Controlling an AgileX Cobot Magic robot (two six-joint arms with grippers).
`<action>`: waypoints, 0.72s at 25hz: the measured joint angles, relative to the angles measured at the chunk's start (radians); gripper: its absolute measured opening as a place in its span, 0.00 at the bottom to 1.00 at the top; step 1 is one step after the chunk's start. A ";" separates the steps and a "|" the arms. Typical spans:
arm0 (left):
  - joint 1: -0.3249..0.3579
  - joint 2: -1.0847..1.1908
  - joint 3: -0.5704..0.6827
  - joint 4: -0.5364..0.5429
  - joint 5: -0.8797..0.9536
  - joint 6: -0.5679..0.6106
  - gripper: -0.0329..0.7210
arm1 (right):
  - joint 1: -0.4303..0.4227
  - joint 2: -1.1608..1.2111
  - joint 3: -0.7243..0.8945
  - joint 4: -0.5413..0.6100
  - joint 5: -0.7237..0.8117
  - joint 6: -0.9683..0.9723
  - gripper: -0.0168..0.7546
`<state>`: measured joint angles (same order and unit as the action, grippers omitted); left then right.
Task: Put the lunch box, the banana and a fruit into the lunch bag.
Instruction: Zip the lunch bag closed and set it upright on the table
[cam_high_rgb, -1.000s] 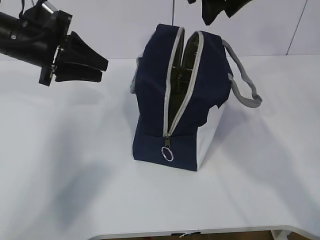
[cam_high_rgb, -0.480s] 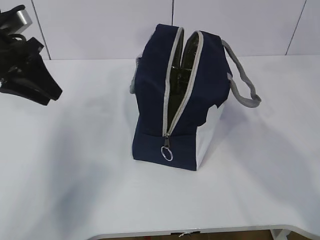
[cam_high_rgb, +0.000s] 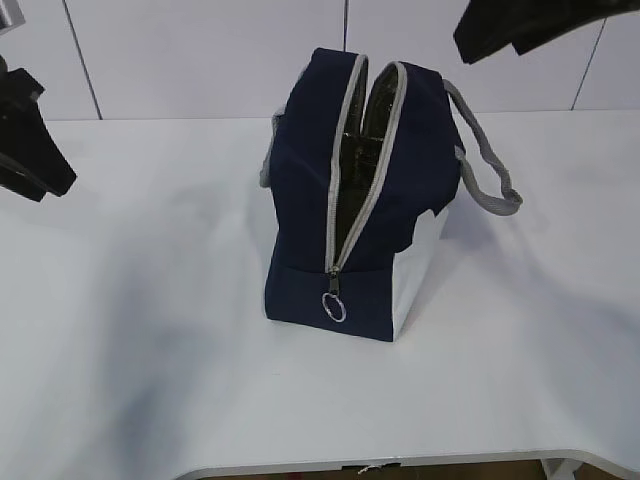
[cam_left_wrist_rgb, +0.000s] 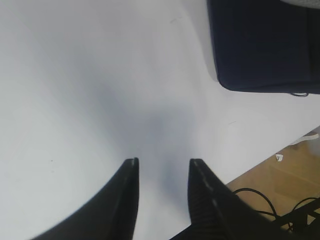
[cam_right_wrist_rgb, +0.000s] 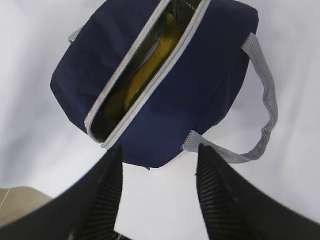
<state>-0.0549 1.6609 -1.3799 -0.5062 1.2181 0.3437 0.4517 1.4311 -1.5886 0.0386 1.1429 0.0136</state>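
My right gripper (cam_right_wrist_rgb: 157, 192) hangs above the navy lunch bag (cam_high_rgb: 350, 200), its fingers (cam_right_wrist_rgb: 100, 200) spread wide and holding nothing, the bag's grey webbing handle (cam_right_wrist_rgb: 265, 100) looping out just beyond my right-hand finger. Past the fingertips, through the unzipped grey-trimmed mouth, the banana (cam_right_wrist_rgb: 145, 70) lies lengthwise inside against the dark lining; beneath it I cannot make out the lunch box or the round fruit, and neither shows anywhere on the white table (cam_high_rgb: 150, 350). My left gripper (cam_left_wrist_rgb: 162, 167) hovers over bare tabletop well to the side of the bag, its two fingers (cam_left_wrist_rgb: 127, 200) a little apart and empty, with only a lower corner of the bag up and to the right of the tips. I judge the packing to be at or near its end, since nothing remains outside to collect. The next move, as I read it, calls for confirming the contents sit below the zipper line and perhaps drawing the ring zipper pull (cam_high_rgb: 334, 308), which hangs at the bottom of the open track on the bag's near face. No brand, label or writing is legible on the bag or elsewhere.
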 joint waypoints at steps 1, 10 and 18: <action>0.000 0.000 0.000 0.000 0.000 0.000 0.36 | 0.000 -0.036 0.058 0.000 -0.048 -0.005 0.54; 0.000 0.000 0.000 0.000 0.001 -0.002 0.36 | 0.000 -0.221 0.525 0.003 -0.442 -0.037 0.54; 0.000 0.000 0.000 0.000 0.002 -0.002 0.36 | 0.000 -0.170 0.585 -0.046 -0.643 -0.095 0.54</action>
<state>-0.0549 1.6609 -1.3799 -0.5062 1.2205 0.3421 0.4517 1.2614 -1.0040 -0.0070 0.5002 -0.0812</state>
